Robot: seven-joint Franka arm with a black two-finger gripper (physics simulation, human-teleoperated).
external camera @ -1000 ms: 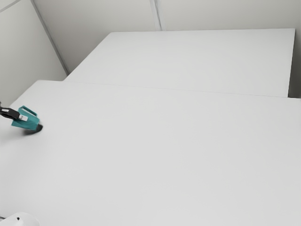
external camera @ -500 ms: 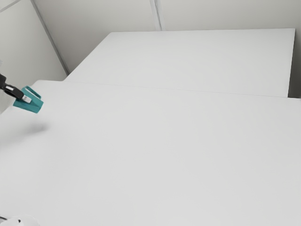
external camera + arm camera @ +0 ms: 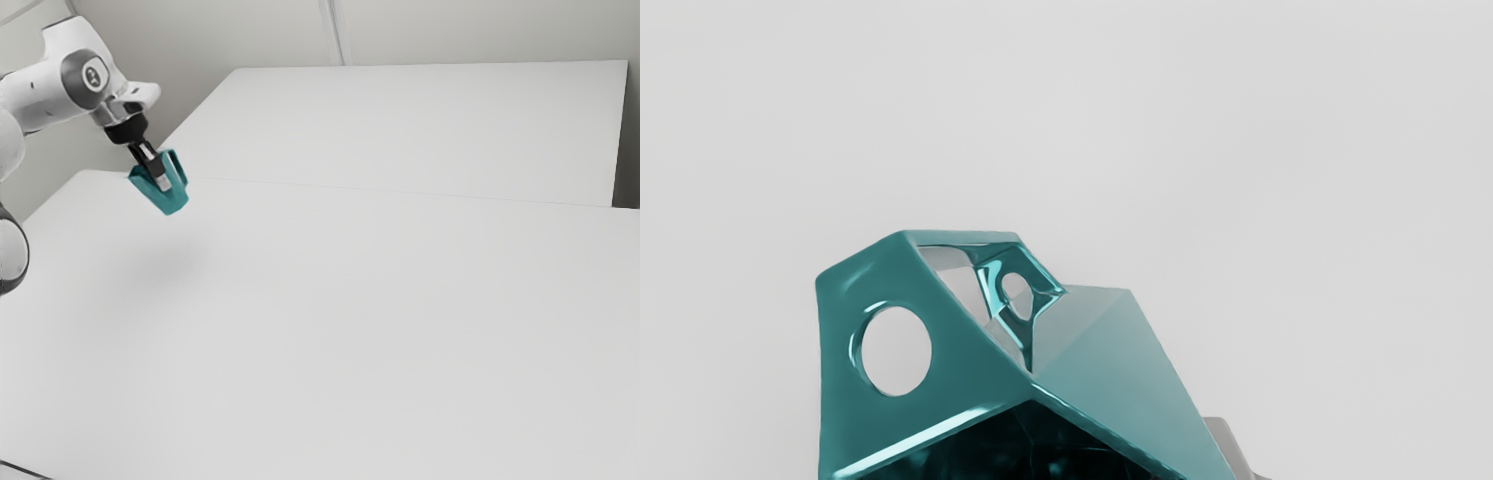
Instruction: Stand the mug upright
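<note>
In the exterior view my gripper (image 3: pixel 160 181) is shut on the teal mug (image 3: pixel 172 198), holding it in the air over the white table (image 3: pixel 370 320). The mug is tilted, its mouth toward the arm and upper left, its narrower base low and to the right; the handle stands at its upper right side. In the wrist view the faceted mug (image 3: pixel 1120 353) shows its handle and part of its dark mouth. A grey finger of my gripper (image 3: pixel 1066 460) shows beside its outer wall; the other finger is hidden there.
A second white surface (image 3: pixel 400 130) lies beyond the table's far edge. A faint shadow falls on the table below the mug. Pale walls stand behind, and a dark cable (image 3: pixel 25 470) crosses the exterior view's lower left corner.
The gripper has lifted the mug off the table and carried it up and toward the exterior view's right. The mug has turned with the hand, its base now pointing more downward. More of the arm shows.
</note>
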